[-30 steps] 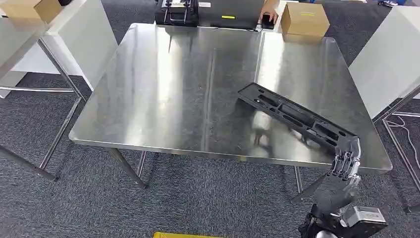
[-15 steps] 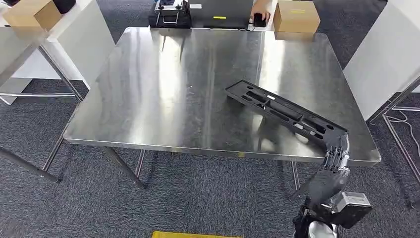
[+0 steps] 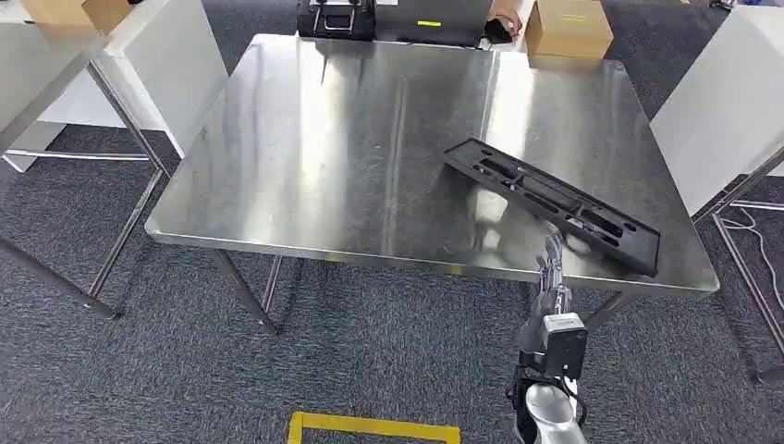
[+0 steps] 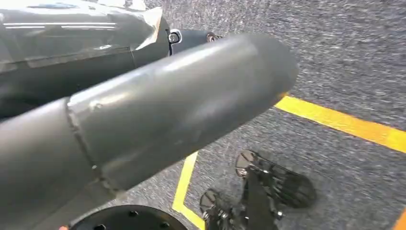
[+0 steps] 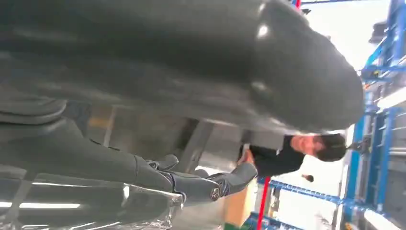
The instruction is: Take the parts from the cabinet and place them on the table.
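On the table's point(image 3: 305, 139) near right corner lies the black part point(image 3: 553, 203), flat, long axis running far-left to near-right. Right hand point(image 3: 553, 277) hangs just below the near edge, near side of the part, fingers straight and holding nothing. Left hand's state: cannot tell. Half a second ago those fingers gripped the part's near end; now released, arm withdrawn.

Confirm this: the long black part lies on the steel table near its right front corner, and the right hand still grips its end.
Not quite. In the head view the right hand hangs off the table's front edge, fingers open, clear of the long black part. The rest holds.
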